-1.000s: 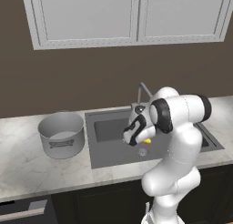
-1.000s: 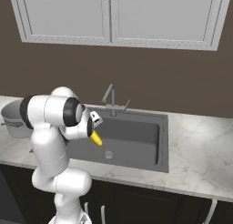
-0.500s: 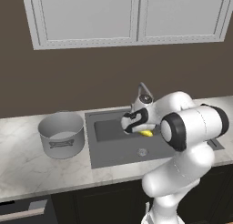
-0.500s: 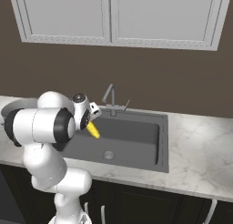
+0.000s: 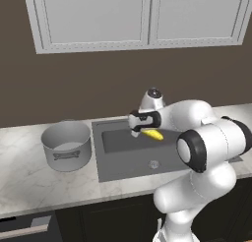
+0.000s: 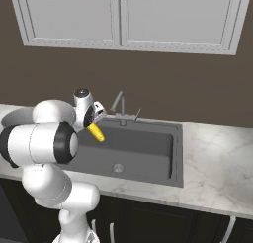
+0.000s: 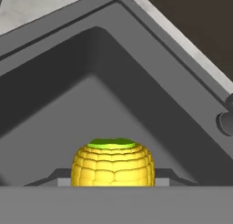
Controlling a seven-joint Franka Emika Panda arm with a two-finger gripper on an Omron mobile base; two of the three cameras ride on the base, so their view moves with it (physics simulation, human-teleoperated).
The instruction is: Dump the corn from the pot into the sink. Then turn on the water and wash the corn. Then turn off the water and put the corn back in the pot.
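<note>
The corn [image 5: 153,135], a small yellow cob, hangs in the air over the back left part of the sink [image 5: 121,165], and my gripper [image 5: 145,131] is shut on it. From the right base view the corn [image 6: 96,133] points down and to the right out of the gripper [image 6: 93,123], above the sink [image 6: 148,149]. In the hand view the corn [image 7: 113,163] shows end-on between my fingers, above a corner of the sink [image 7: 113,77]. The grey pot [image 5: 66,145] stands upright on the counter left of the sink, apart from the gripper.
A faucet [image 6: 121,107] rises behind the sink, just right of the hand, with no water showing. The round drain [image 5: 154,164] lies in the basin floor. Marble counter [image 6: 217,158] runs along both sides. Wall cabinets [image 5: 142,15] hang overhead.
The held corn has risen a little and drifted left over the sink. The hand has turned and the arm's elbow has swung out toward the cameras.
</note>
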